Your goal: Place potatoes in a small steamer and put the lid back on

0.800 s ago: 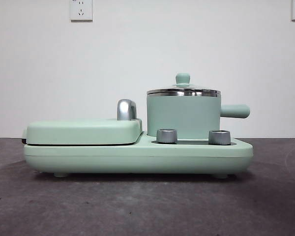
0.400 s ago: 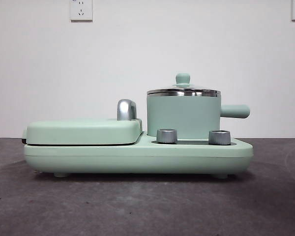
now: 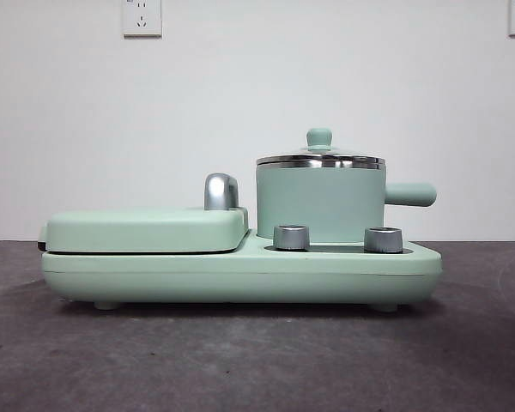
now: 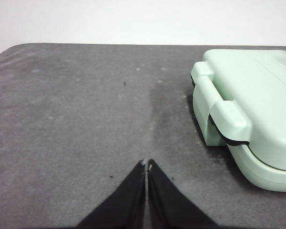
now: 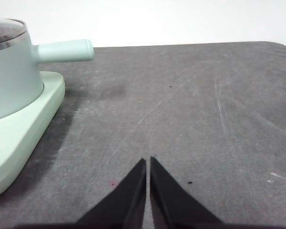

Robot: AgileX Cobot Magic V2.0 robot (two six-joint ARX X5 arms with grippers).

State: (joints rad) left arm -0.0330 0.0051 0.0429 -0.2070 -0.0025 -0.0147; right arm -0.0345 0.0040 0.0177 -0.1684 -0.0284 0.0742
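The small mint-green steamer (image 3: 319,204) stands on the right half of a mint-green cooker base (image 3: 240,273), its stubby handle pointing right. The glass lid (image 3: 320,160) with its mint knob sits on the pot. The steamer also shows in the right wrist view (image 5: 12,78). No potato is in view. My left gripper (image 4: 147,166) is shut and empty over bare table beside the griddle end. My right gripper (image 5: 148,163) is shut and empty over bare table beside the steamer end. Neither gripper shows in the front view.
A flat hinged griddle plate (image 3: 146,230) lies closed on the base's left half, also in the left wrist view (image 4: 257,105). Two steel dials (image 3: 292,238) sit at the front of the base. A chrome hinge knob (image 3: 221,190) rises behind the griddle. The table is dark grey.
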